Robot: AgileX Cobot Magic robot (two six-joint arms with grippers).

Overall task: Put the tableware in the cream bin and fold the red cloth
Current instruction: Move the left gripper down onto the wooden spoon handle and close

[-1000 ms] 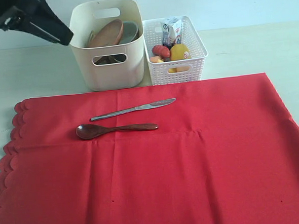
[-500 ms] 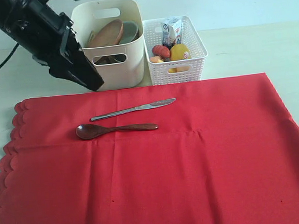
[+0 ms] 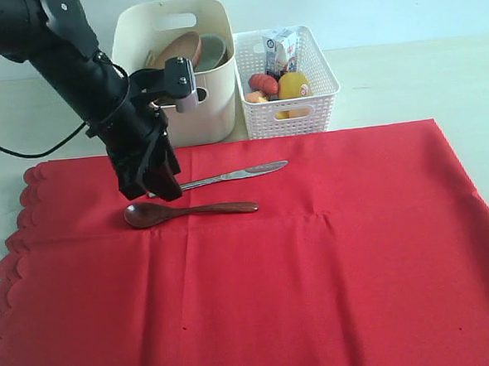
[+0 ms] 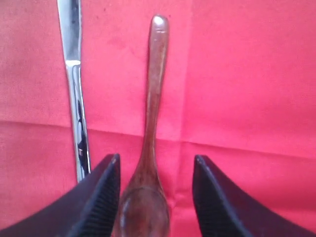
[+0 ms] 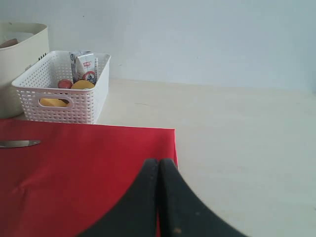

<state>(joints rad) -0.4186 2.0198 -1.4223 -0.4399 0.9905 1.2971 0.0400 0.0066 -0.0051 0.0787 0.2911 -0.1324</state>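
The left gripper [image 4: 156,160], jaws wide apart and empty, straddles the spoon [image 4: 154,98] lying on the cloth [image 3: 316,270] beside the knife [image 3: 219,178], apparently aligned to grasp it for the bin [image 3: 182,120]; the right gripper [image 5: 158,165] is closed, empty.

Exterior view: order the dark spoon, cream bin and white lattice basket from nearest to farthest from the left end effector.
1. Dark spoon, right beneath the left end effector.
2. Cream bin, just behind it.
3. White lattice basket, right of the bin.
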